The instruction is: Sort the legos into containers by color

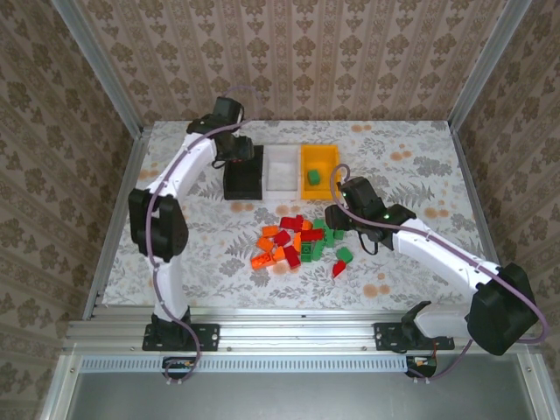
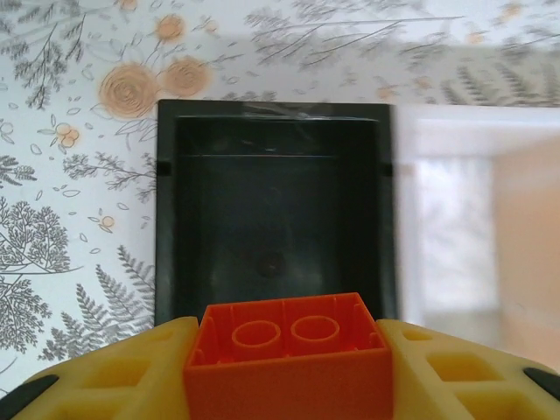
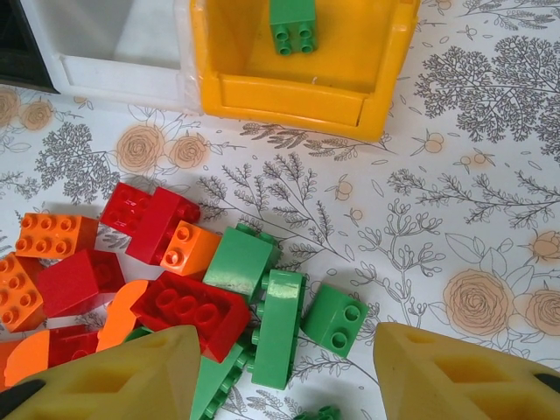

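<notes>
Nearest the arm bases, the right gripper (image 1: 337,216) hangs over the 3 o'clock side of the pile of bricks (image 1: 291,241) on the table (image 1: 411,157). Its own wrist camera shows the jaws apart and holding nothing. Only the tips of its yellow fingers (image 3: 114,376) show, cut off by the bottom edge, and they cover parts of the red, orange and green bricks lying below. The bricks overlap, so their number is hard to make out. A red brick (image 1: 339,269) and a green one, touching, lie at the pile's 4 o'clock, just clear of it.

At the pile's 12 o'clock three bins stand in a row, side against side. The yellow bin (image 1: 304,166), at the 3 o'clock end, holds one green brick (image 1: 313,178); in the right wrist view the top edge cuts that brick off. The white bin (image 1: 282,166) is in the middle, and the part of its floor that shows is plain. The black bin (image 1: 243,181) is at the 9 o'clock end, its inside too dark to read from above.

Farthest off, the left gripper (image 1: 238,150) hangs over the black bin, its jaws hidden under the wrist in the top view. Its wrist camera shows the jaws clamped on an orange brick (image 2: 287,350), held above the bin's near end. The brick and fingers hide the near wall, and dark floor shows beyond. The white bin at 3 o'clock is a blur.
</notes>
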